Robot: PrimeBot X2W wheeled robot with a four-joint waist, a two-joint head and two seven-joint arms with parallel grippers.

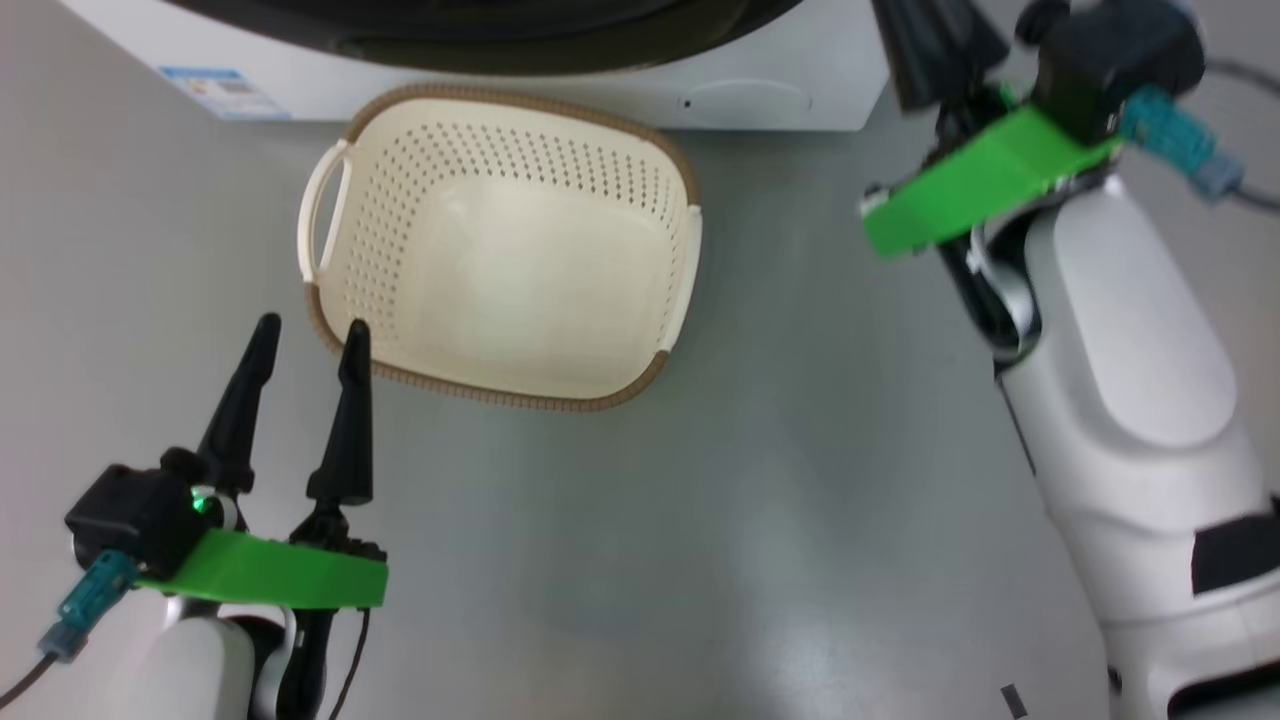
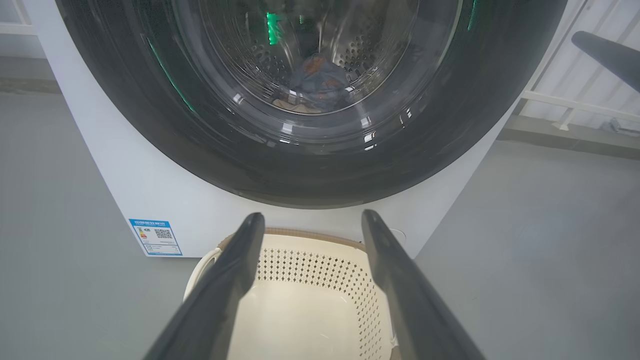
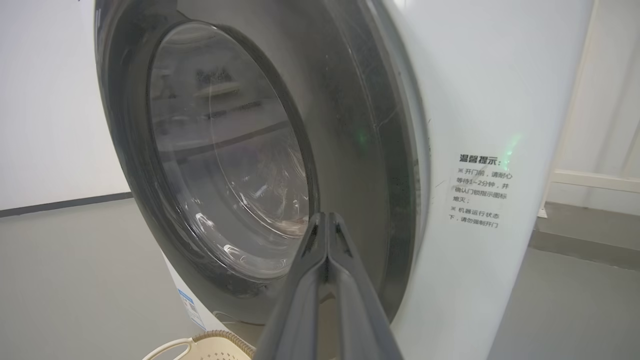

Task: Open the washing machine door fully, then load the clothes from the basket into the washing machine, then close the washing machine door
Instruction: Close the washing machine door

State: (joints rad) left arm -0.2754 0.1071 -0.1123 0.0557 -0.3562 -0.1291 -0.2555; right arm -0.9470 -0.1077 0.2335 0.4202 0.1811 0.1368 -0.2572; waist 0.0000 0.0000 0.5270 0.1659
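Observation:
The washing machine (image 2: 150,195) fills the left wrist view, its round black door (image 2: 125,100) lying flush against the white front. Through the glass I see the clothes (image 2: 317,82), blue with orange prints, inside the steel drum. The cream basket (image 1: 520,100) stands on the floor before the machine with nothing in it. My left gripper (image 1: 312,325) hovers open just left of the basket's near corner, nothing between its fingers. My right gripper (image 3: 327,216) is shut on nothing, its tips close to the right part of the door (image 3: 360,125), touching or not I cannot tell.
Grey floor (image 1: 800,420) lies all around the basket. My right forearm (image 1: 1120,370) rises at the right of the head view. A white railing (image 2: 575,100) and a low ledge stand to the right of the machine. A blue label (image 1: 220,90) marks its lower front corner.

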